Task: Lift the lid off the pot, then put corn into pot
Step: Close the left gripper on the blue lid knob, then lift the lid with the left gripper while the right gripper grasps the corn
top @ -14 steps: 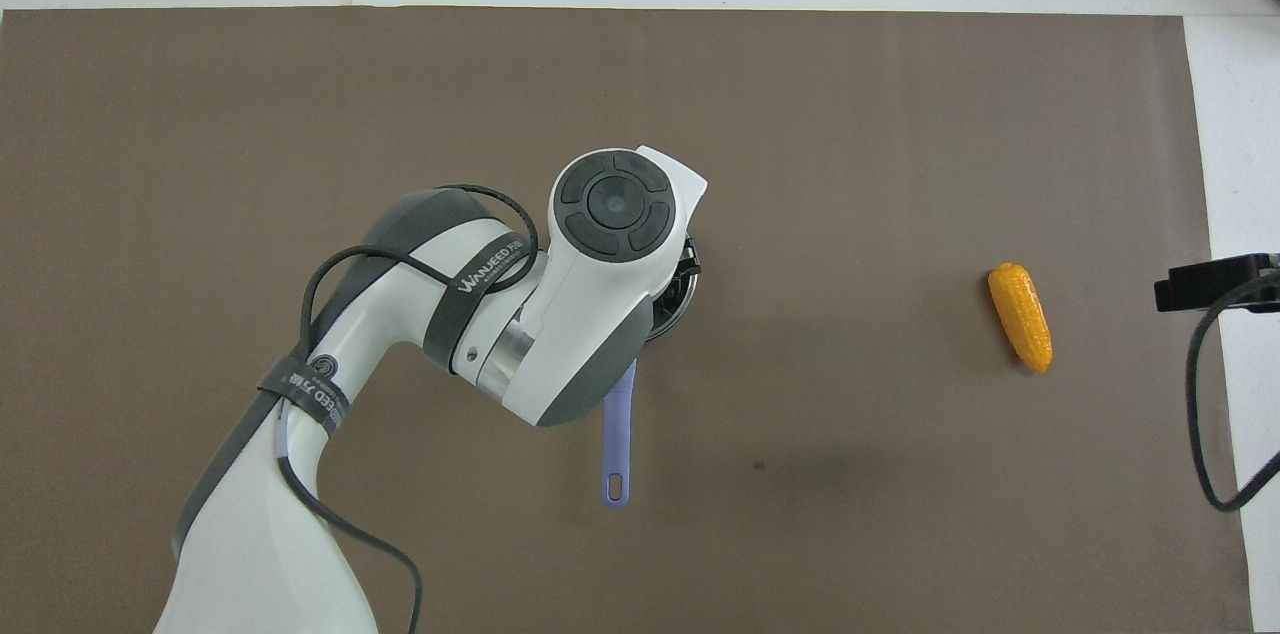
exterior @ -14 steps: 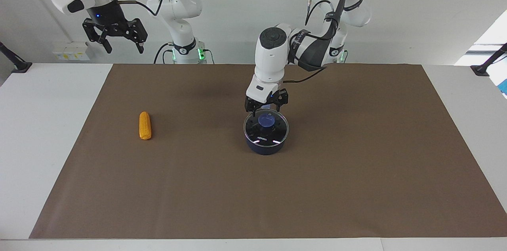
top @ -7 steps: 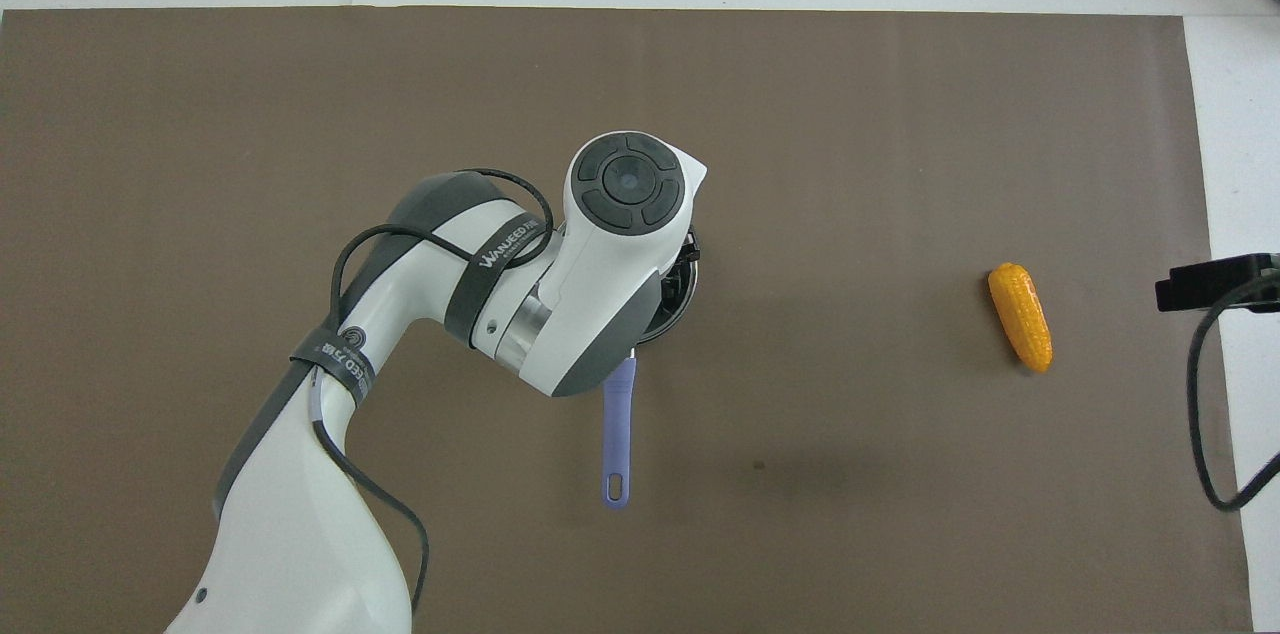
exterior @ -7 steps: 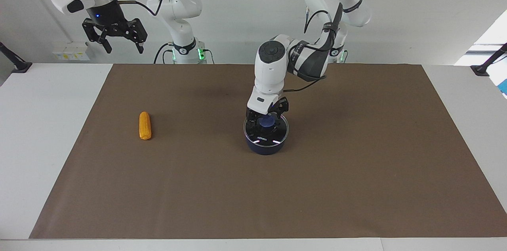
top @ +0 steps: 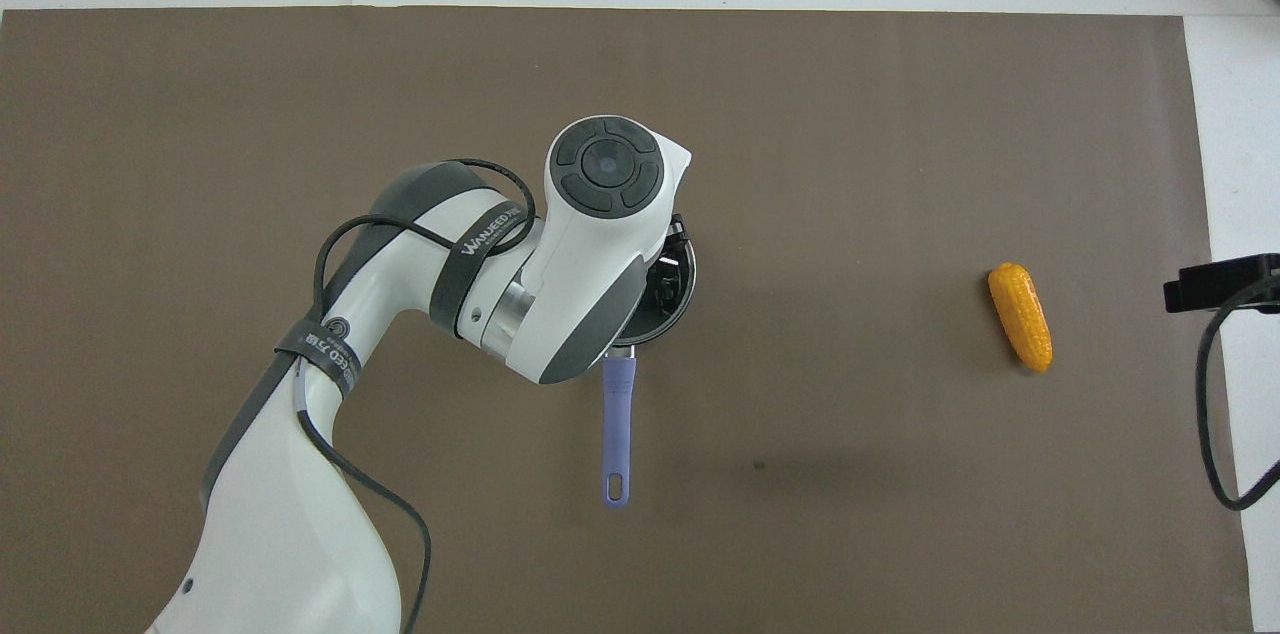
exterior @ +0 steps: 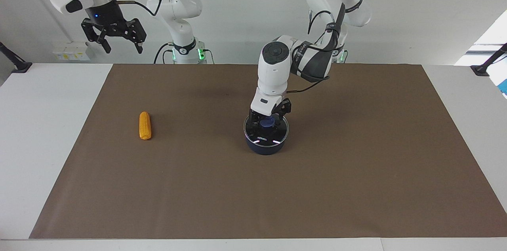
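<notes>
The navy-blue pot [exterior: 264,147] stands mid-mat with the glass lid [exterior: 266,135] on it. In the overhead view the left arm hides most of it; the rim [top: 686,286] and the long blue handle [top: 618,419], which points toward the robots, show. My left gripper [exterior: 268,120] is down on the lid, open, with a finger on each side of the blue knob [exterior: 267,123]. The corn [exterior: 145,125] lies on the mat toward the right arm's end, and also shows in the overhead view [top: 1020,316]. My right gripper [exterior: 123,48] waits open and empty, high above that end's edge.
A brown mat [exterior: 356,172] covers most of the white table [exterior: 39,132]. Black clamp arms [exterior: 12,61] stand at the table's corners near the robots.
My left gripper has come down from just above the lid until its fingers straddle the knob. The lid, pot and corn have not moved. The right arm barely shifted.
</notes>
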Motion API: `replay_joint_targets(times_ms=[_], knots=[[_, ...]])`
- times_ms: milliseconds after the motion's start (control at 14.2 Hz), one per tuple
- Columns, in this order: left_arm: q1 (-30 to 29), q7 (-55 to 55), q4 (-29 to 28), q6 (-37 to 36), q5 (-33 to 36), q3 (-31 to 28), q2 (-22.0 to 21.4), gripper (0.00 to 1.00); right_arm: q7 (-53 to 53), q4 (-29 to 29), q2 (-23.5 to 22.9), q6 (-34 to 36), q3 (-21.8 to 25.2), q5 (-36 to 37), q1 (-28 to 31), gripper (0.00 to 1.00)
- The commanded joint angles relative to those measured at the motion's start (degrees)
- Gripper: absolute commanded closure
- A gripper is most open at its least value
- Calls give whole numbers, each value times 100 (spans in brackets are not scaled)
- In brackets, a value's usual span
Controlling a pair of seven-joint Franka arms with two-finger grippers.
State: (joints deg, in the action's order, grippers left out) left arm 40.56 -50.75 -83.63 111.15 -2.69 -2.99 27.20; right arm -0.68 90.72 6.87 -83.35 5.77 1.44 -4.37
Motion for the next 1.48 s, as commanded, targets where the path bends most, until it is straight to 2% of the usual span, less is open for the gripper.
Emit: replay_joint_targets(times_ms=[0, 70, 141, 423, 704, 845, 986, 1197, 1408], knots=[[57, -110, 127, -111, -92, -26, 58, 83, -160, 112, 130, 91, -50, 15, 50, 0], [57, -224, 127, -76, -92, -26, 58, 98, -177, 200, 113, -92, -41, 15, 68, 0], [57, -356, 145, -59, -92, -18, 66, 100, -186, 314, 78, -259, -32, 6, 68, 0], [48, -392, 180, -172, -74, -53, -30, 100, -309, 849, -80, -1120, -32, -12, 68, 0], [22, -383, 180, -375, -21, -97, -355, 100, -1116, 1385, -449, -1560, -23, -12, 172, 0], [-39, -331, 171, -445, -13, -114, -556, 100, -1442, 1938, -554, -2226, -23, -21, 287, 0], [-249, -208, 171, -603, -12, -132, -715, 100, -1722, 2204, -957, -2887, -23, -12, 524, 0], [-645, 783, 119, -612, -74, -132, -935, 100, -2477, 2248, -1573, -3564, -23, -12, 622, 0], [-953, 1460, 119, -656, -92, -132, -1040, 100, -2937, 2528, -1785, -4100, -23, -12, 762, 0]])
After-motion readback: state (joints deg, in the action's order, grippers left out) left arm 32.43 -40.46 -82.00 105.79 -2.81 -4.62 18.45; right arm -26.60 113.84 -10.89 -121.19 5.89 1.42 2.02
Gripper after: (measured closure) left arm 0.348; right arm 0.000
